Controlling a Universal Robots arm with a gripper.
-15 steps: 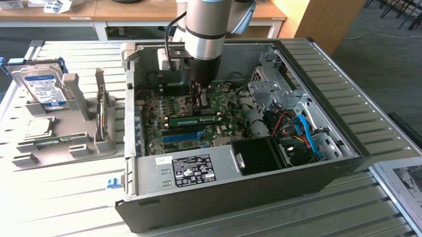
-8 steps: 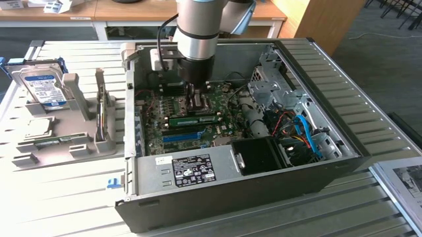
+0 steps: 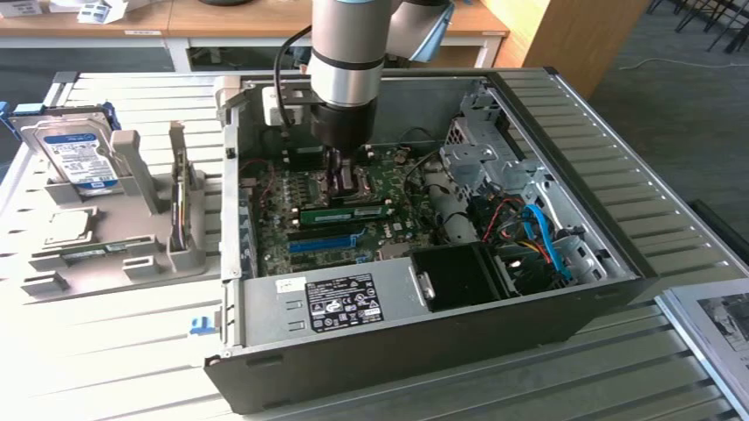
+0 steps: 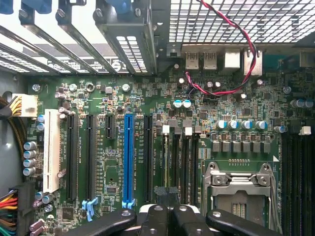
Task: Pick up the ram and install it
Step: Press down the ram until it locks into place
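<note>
The ram (image 3: 347, 213), a long narrow green stick with dark chips, stands on edge in a slot on the motherboard (image 3: 387, 237) inside the open computer case (image 3: 585, 184). My gripper (image 3: 340, 186) reaches down into the case directly above the stick, fingers shut together with nothing visibly between them. I cannot tell whether they touch the stick. In the wrist view the shut black gripper (image 4: 170, 216) hangs over the near end of the row of dark memory slots (image 4: 179, 162), between the blue slot (image 4: 129, 157) and the processor socket (image 4: 241, 189).
A grey holder (image 3: 117, 263) at the exterior view's left carries a hard drive (image 3: 80, 153) and a square silver chip (image 3: 70, 226). Inside the case are a labelled power supply (image 3: 339, 298), a black fan shroud (image 3: 462, 276), drive cages (image 3: 486, 153) and loose cables (image 3: 538, 232).
</note>
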